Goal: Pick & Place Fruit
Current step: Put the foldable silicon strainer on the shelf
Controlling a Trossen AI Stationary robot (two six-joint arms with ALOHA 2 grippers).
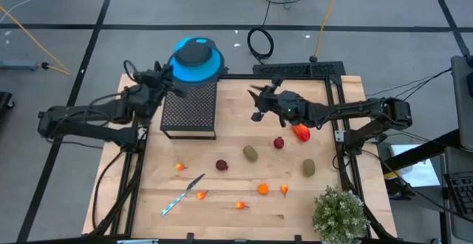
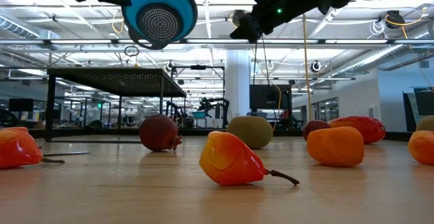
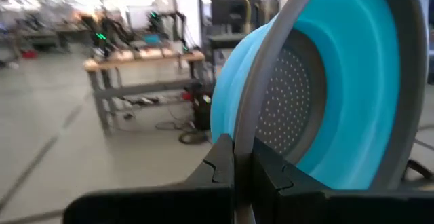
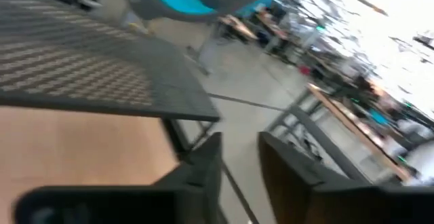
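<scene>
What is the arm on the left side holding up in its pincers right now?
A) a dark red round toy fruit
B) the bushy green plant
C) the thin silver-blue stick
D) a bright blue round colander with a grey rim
D: the left gripper is shut on the grey rim of the bright blue round colander, held up above the black mesh stand; the fruit lies on the wooden table.
</scene>
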